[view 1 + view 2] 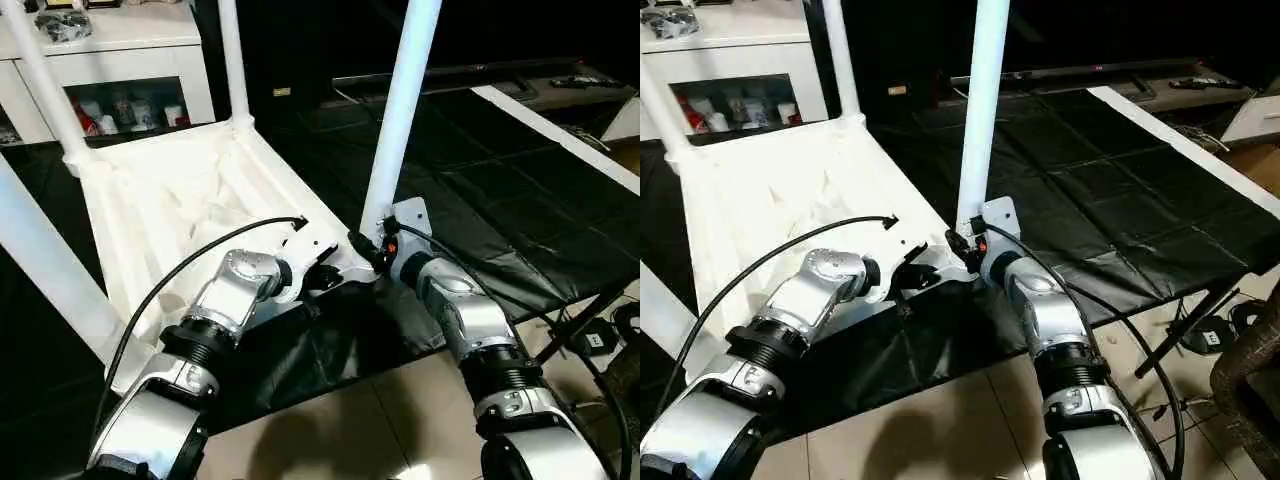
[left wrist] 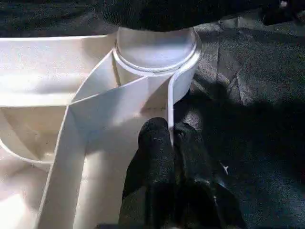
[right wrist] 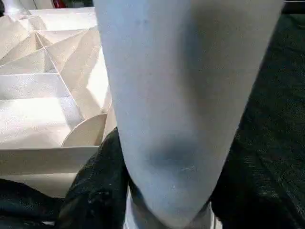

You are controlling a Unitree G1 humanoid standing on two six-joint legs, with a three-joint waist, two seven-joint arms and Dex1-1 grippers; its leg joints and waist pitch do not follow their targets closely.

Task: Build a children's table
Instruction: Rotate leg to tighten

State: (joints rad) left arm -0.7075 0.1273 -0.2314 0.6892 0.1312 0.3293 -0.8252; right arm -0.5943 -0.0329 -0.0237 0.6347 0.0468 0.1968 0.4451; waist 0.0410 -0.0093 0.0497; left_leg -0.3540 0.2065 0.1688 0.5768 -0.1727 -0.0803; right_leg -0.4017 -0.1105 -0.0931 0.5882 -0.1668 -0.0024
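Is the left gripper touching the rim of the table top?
Touching. In the left wrist view the left gripper has its black fingers shut on the thin white edge wall of the table top, beside the leg socket.

This is looking like a living room in a home that is serving as a makeshift test space. A white glass-door cabinet (image 1: 120, 75) is holding small household items, a flat television (image 1: 470, 75) is lying at the far edge of a black-covered desk (image 1: 500, 230), and beige floor tiles (image 1: 400, 420) are showing below.
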